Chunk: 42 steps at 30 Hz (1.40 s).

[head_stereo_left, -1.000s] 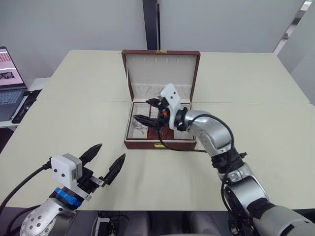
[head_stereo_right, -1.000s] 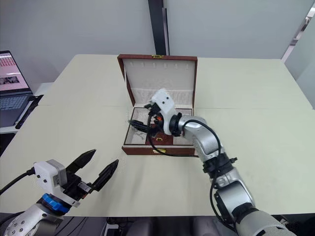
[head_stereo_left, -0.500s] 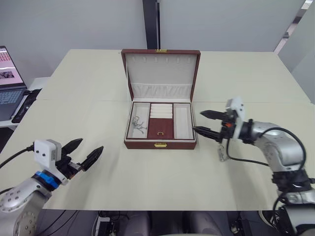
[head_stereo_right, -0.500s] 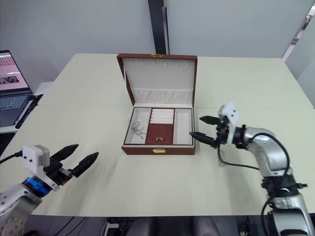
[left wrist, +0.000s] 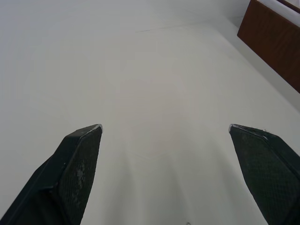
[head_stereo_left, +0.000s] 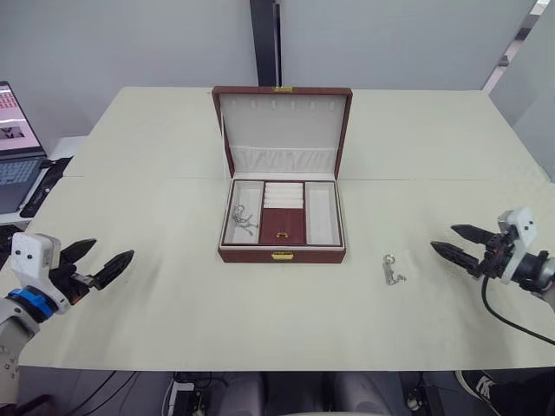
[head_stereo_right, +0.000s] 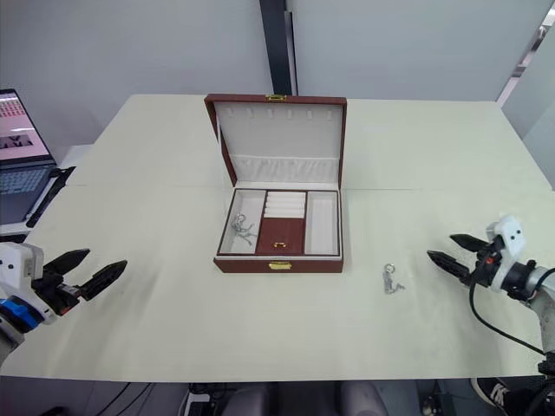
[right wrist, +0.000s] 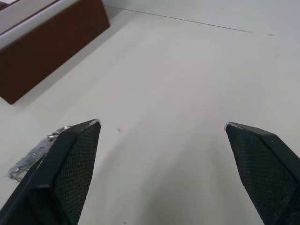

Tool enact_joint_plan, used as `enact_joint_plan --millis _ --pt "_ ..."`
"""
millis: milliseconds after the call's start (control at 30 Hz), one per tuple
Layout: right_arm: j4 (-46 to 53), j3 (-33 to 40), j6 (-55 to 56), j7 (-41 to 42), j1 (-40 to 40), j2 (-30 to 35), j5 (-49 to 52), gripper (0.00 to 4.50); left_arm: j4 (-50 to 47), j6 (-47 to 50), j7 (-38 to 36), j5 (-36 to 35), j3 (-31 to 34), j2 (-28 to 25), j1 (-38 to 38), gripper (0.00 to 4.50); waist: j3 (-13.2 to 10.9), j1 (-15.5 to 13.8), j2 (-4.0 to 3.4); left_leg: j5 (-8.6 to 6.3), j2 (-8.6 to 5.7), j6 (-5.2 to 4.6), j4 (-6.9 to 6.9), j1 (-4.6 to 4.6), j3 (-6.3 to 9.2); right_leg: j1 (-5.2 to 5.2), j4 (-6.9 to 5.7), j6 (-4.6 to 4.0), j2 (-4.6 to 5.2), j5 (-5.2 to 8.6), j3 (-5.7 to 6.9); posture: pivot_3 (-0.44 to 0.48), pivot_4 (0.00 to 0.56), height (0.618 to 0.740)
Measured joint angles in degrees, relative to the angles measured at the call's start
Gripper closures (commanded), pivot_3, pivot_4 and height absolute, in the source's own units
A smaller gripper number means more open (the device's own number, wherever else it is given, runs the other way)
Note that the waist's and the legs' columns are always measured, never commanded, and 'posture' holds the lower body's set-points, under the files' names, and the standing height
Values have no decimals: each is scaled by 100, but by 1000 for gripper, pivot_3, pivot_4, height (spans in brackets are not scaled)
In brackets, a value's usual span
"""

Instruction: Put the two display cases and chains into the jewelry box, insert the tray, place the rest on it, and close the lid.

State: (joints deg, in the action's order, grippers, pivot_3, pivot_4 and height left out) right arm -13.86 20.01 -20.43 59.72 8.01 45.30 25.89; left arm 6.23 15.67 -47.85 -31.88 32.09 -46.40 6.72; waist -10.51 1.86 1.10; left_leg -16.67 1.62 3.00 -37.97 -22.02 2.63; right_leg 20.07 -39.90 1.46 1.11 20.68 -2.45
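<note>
The brown jewelry box [head_stereo_left: 283, 254] stands in the middle of the table with its lid [head_stereo_left: 283, 121] upright. A cream insert with three compartments, which looks like the tray [head_stereo_left: 321, 214], lies in its base. A silver chain [head_stereo_left: 242, 218] rests in the left compartment. Another chain [head_stereo_left: 391, 269] lies on the table to the right of the box, also visible in the right wrist view as a chain [right wrist: 33, 154]. My right gripper [head_stereo_left: 442, 237] is open and empty, right of that chain. My left gripper [head_stereo_left: 113, 249] is open and empty near the table's left front. The display cases are out of view.
A laptop [head_stereo_left: 16, 139] and a black flat object [head_stereo_left: 39, 186] sit on a side surface beyond the table's left edge. A seam [head_stereo_left: 434, 179] runs across the table behind the box. A dark post [head_stereo_left: 264, 43] stands behind the table.
My right gripper has pulled out of the box and swung far to the right, past the loose chain. My left gripper has drawn back toward the left edge.
</note>
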Motion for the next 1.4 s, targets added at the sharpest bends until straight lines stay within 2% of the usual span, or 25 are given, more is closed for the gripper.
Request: enact_joint_plan --millis 300,500,633,767,933,1200,1400 --pt "-212 68 246 -34 -53 48 -49 7 0 -3 -71 107 -23 -2 -233 0 0 7 -1 0 1 0 1 1 -3 0 -1 0 1 0 -3 0 150 740" --pt "323 76 188 -179 -307 6 23 7 -287 17 -334 117 -206 -1 -260 0 0 -3 -1 0 1 1 0 0 -1 -1 -1 0 1 0 0 0 150 740" --pt "1126 149 -113 -362 -732 -125 264 7 -882 64 -535 102 -546 60 -239 0 0 -7 -1 0 0 1 0 -1 0 -5 1 0 1 0 -1 0 150 740" --pt "2280 89 -428 -650 -1276 -454 475 7 -1915 228 -683 27 -1191 240 -80 0 0 -19 -1 0 -1 2 -1 -2 0 -6 1 0 1 0 -3 0 150 740" --pt "3228 -40 -605 -1324 -1651 -939 463 7 -2315 283 -1016 53 -1746 211 -118 0 0 -5 -2 2 3 3 0 10 5 -11 -6 0 -6 0 0 0 150 740" --pt "4080 -635 -664 -2299 -2163 -1545 149 7 -2768 161 -1712 157 -2737 111 -485 0 0 -17 -3 2 -3 4 -1 6 4 -11 -4 1 -4 0 -1 0 150 740" --pt "4120 -1168 -506 -2735 -2455 -1666 -531 7 -2906 -3 -1918 172 -3067 190 -609 0 0 -8 -4 2 -2 4 0 8 3 -10 -5 1 -6 0 -3 0 150 740"
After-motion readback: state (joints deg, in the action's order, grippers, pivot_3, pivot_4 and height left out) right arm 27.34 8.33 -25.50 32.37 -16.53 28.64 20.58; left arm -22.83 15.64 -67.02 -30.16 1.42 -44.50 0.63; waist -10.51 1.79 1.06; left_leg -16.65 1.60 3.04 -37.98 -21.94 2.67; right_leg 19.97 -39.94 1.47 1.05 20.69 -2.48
